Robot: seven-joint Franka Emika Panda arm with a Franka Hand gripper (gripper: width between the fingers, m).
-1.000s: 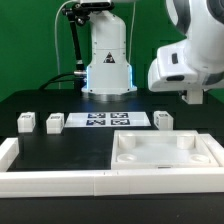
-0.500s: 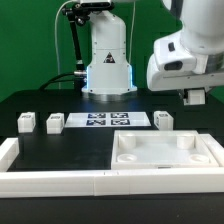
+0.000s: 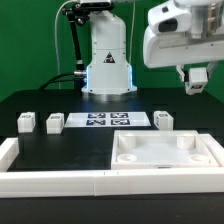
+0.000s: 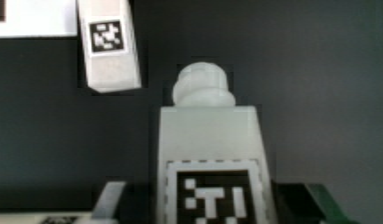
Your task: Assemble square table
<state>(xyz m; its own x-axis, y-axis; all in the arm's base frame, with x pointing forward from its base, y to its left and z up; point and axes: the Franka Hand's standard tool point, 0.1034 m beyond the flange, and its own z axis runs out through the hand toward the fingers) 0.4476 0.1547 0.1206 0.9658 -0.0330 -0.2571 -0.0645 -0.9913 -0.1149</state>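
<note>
The square table's slab [image 3: 165,152] lies rimmed face up at the exterior view's right, near the front. High above its far right corner hangs my gripper [image 3: 197,78]. It is shut on a white post [image 4: 209,150], whose tag faces the wrist camera and whose rounded tip points away. Dark fingers [image 4: 113,196] press on the post from both sides. A second tagged post [image 4: 108,45] lies on the black table below. In the exterior view, two posts [image 3: 27,121] [image 3: 54,123] lie at the left and another post [image 3: 163,119] behind the slab.
The marker board [image 3: 105,121] lies flat in the middle at the back. A long white rail [image 3: 60,181] edges the front and left of the black surface. The robot's white base [image 3: 108,55] stands behind the board.
The arm has risen well above the table, carrying the post up with it. The slab and the other posts have not moved.
</note>
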